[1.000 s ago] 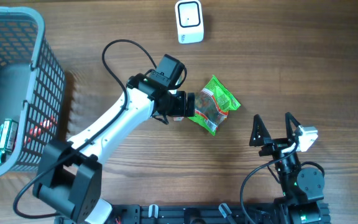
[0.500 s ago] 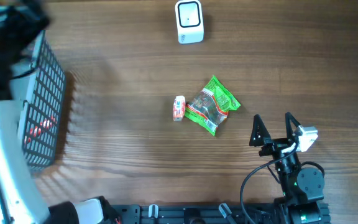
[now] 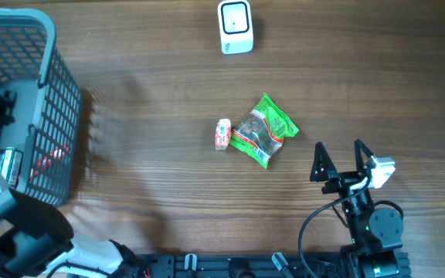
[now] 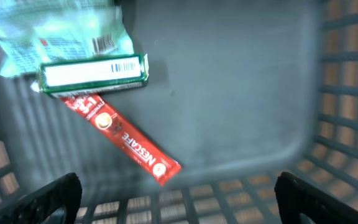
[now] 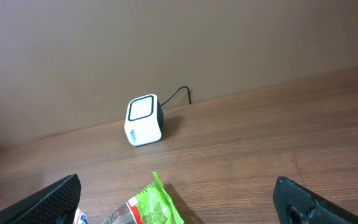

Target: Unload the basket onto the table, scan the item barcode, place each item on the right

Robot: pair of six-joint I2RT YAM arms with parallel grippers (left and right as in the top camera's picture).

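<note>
— Brown wood-grain table (image 3: 153, 177) runs across the overhead view, with a grey mesh basket (image 3: 52, 85) at its left end. Where is the left claw (image 4: 178, 190)?
— Above the basket, looking down into it. Its two dark fingertips sit at the bottom corners of the wrist view, spread wide, with only the basket floor between them.
— What lies in there?
— A green-and-white box (image 4: 95, 73) with its barcode facing up, a red Nescafe stick (image 4: 126, 140) slanting down from the box's lower edge, and a pale teal packet (image 4: 55, 34) above the box. The box and packet are in the upper left of that view, toward the left finger's side. The stick's lower end comes nearest the claw, but nothing touches it.
— The right claw (image 3: 337, 154)?
— At the near right of the table, also spread wide and empty. A green snack packet (image 3: 263, 130) lies on the wood ahead of it and to its left, apart from the fingers. A small white-and-orange sweet (image 3: 222, 133) rests just beside the packet's left edge.
— The scanner (image 3: 236, 27)?
— White, upright at the far edge of the table, well apart from both claws. From the right wrist it stands by the wall, its cable trailing off behind. The packet's tip pokes up at the bottom of that frame, between the fingertips.
</note>
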